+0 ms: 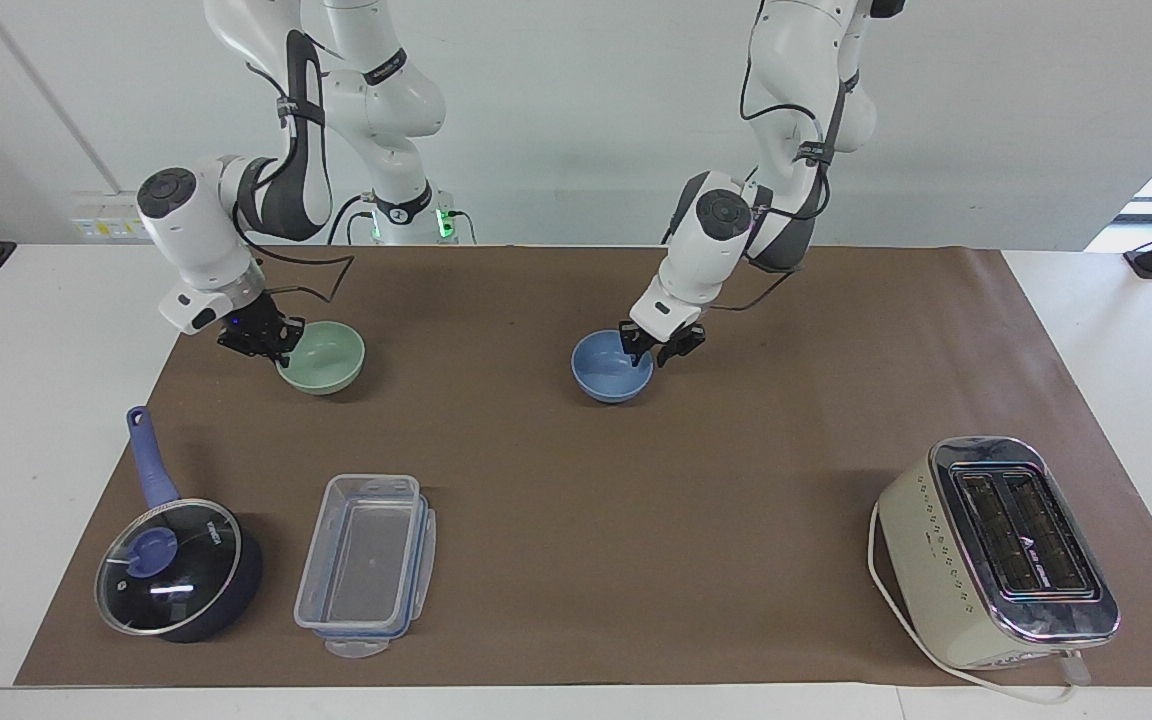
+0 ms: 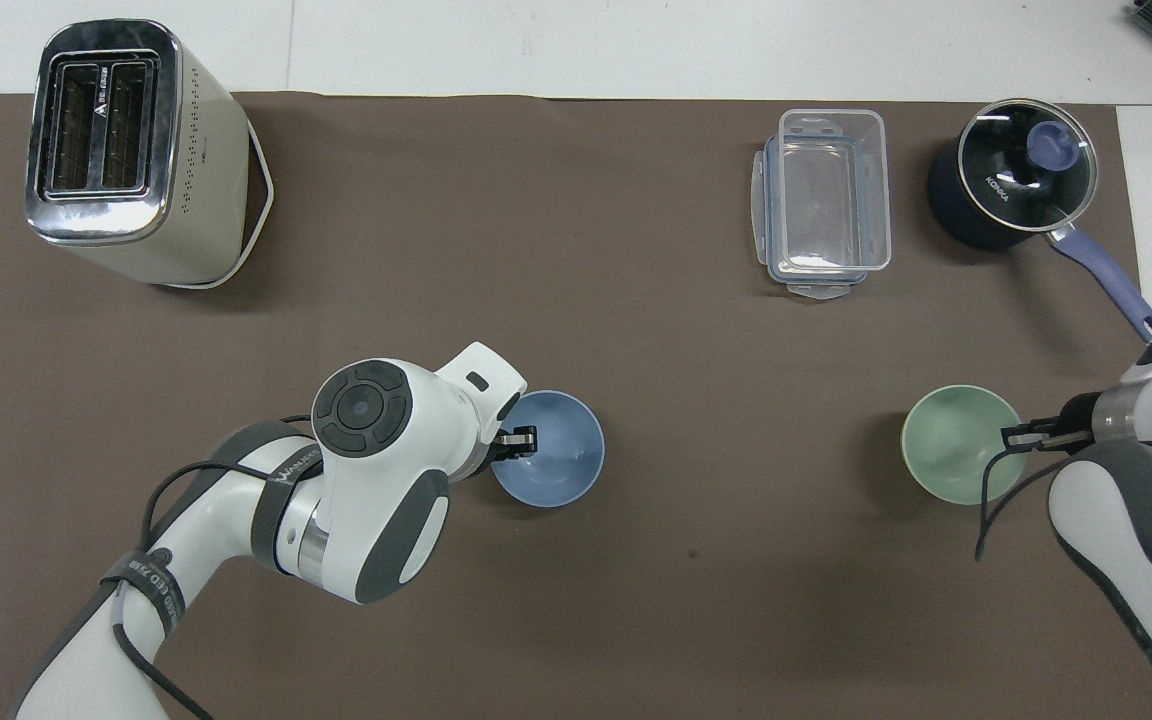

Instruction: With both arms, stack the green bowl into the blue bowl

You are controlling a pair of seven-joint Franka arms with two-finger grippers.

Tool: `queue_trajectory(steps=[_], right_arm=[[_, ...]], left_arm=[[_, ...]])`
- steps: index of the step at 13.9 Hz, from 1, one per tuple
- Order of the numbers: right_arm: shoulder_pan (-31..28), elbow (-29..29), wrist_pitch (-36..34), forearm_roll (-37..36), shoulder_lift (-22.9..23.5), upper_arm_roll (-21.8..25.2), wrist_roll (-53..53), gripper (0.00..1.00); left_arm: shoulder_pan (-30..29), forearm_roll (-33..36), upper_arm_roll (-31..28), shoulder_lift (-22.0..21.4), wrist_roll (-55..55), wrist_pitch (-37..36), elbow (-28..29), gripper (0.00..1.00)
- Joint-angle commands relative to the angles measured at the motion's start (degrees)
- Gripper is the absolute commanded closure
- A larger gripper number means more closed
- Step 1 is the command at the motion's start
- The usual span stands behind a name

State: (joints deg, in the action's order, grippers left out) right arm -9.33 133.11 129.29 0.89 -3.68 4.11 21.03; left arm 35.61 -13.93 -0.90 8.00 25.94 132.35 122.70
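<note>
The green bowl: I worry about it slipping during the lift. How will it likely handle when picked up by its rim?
The green bowl looks rigid and probably light. Its smooth matte wall may slip in a rim pinch like the right gripper's. Round and empty, it could tilt when lifted from one edge.

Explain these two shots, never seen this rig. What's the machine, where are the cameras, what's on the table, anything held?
Two white robot arms stand at a table, each ending in a two-finger hand. One picture looks across the table at them from high up. The other looks steeply down from above their own end, so the sides appear swapped between the two.

On the brown mat, a green bowl and a blue bowl sit near the robots. Farther out are a toaster, a clear plastic container and a lidded saucepan.

The right hand is shut on the green bowl's rim. The left hand is open at the blue bowl's rim and grips nothing.
</note>
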Motion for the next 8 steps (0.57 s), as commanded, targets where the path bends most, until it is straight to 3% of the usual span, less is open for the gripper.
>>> queue_trajectory(steps=[1, 3, 4, 8], right_arm=[[-0.3, -4.7, -7.3, 4.0, -1.7, -0.2, 3.7, 1.00], [0.3, -8.6, -12.1, 5.4, -1.7, -0.3, 3.1, 1.00], [0.4, -10.5, -14.0, 5.5, -1.7, -0.4, 2.4, 1.00], [2.4, -16.8, -18.8, 7.9, -1.6, -2.8, -4.4, 1.00]], left_arm=[[-3.7, 0.1, -0.9, -3.7, -3.2, -4.8, -0.4, 0.21], [-6.8, 5.2, -0.9, -6.1, -6.4, -7.7, -0.4, 0.04], [-8.5, 7.9, -0.9, -7.4, -7.7, -8.9, -0.4, 0.00], [-16.1, 8.7, -0.9, -13.4, -21.1, -10.5, -1.0, 0.00]])
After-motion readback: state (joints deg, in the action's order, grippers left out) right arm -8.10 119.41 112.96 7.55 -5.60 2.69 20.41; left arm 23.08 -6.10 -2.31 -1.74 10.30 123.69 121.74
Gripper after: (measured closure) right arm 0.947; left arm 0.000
